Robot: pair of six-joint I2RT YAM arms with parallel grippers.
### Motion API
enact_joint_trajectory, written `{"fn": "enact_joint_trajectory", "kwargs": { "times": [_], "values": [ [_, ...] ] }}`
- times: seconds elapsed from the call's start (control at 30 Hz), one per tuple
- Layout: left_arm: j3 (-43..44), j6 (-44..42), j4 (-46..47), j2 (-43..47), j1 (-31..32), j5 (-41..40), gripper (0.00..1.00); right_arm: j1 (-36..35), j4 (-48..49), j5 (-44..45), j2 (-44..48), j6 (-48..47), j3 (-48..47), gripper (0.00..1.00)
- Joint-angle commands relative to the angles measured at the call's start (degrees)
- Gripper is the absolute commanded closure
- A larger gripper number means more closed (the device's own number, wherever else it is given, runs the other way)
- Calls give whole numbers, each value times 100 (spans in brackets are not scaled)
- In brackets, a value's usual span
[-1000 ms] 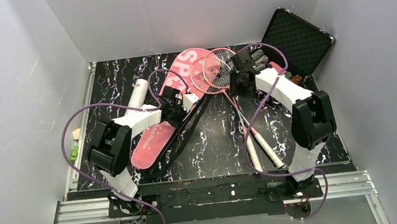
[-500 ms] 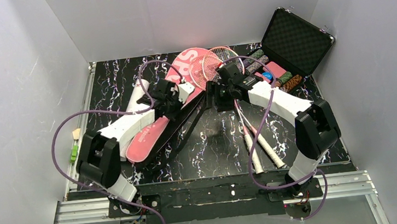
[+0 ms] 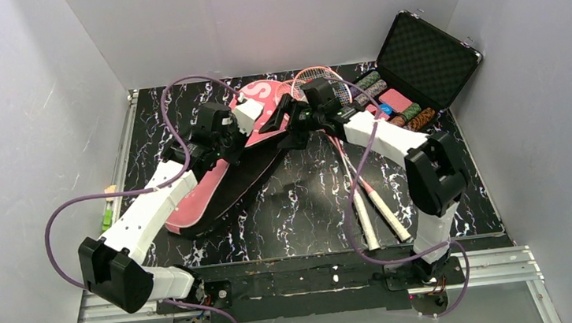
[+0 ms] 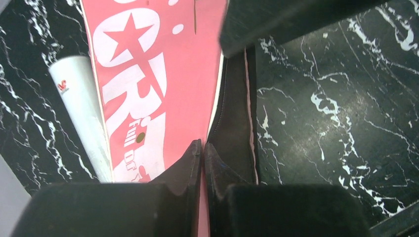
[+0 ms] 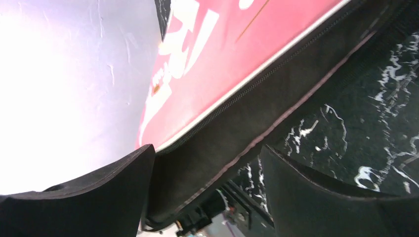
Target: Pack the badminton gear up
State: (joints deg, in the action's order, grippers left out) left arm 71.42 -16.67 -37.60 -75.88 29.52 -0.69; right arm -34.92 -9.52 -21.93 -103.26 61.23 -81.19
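The pink "SPORT" racket bag (image 3: 208, 191) lies slantwise at centre left, its black side panel (image 4: 236, 118) turned up. My left gripper (image 3: 262, 123) is shut on the bag's edge, and pink fabric shows between its tips (image 4: 203, 148). My right gripper (image 3: 292, 123) is open, and the bag's black zipped edge (image 5: 222, 143) lies between its fingers. Two pink-framed rackets (image 3: 321, 87) lie right of the bag, with their white handles (image 3: 383, 214) pointing towards the near edge. The white-grey tube (image 4: 81, 116) lies along the bag's left side. No shuttlecocks are in view.
An open black case (image 3: 424, 55) with patterned chip rolls (image 3: 413, 117) stands at the back right. Small green and yellow pieces (image 3: 106, 217) sit at the table's left edge. White walls close in the back and sides. Purple cables loop above both arms.
My left arm has risen, carrying the bag's edge with it. My right gripper has moved left from the racket heads to the bag's black edge.
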Motion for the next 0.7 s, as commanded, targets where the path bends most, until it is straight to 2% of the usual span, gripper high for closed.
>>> {"fn": "enact_joint_trajectory", "kwargs": {
  "times": [0.0,0.13,0.33,0.43,0.5,0.6,0.63,0.67],
  "values": [
    [-134,88,-134,291,1,-3,100,-27,819,-286,-520,1310,-242,13],
    [-174,102,-125,325,1,40,100,-107,1074,-378,-780,1751,-262,12],
    [-194,103,-127,394,2,161,100,-147,1022,-8,-894,1989,-277,12],
    [-182,132,-195,449,2,360,100,-139,1066,312,-1008,2051,-334,19],
    [-191,148,-278,491,1,431,100,-138,1075,461,-1117,2065,-494,33],
    [-305,166,-337,587,1,519,100,-153,972,530,-1287,2001,-826,75],
    [-371,164,-335,613,1,551,100,-172,973,501,-1318,1973,-916,88],
    [-438,166,-329,635,1,589,100,-185,963,479,-1345,1934,-998,96]
  ]
}}
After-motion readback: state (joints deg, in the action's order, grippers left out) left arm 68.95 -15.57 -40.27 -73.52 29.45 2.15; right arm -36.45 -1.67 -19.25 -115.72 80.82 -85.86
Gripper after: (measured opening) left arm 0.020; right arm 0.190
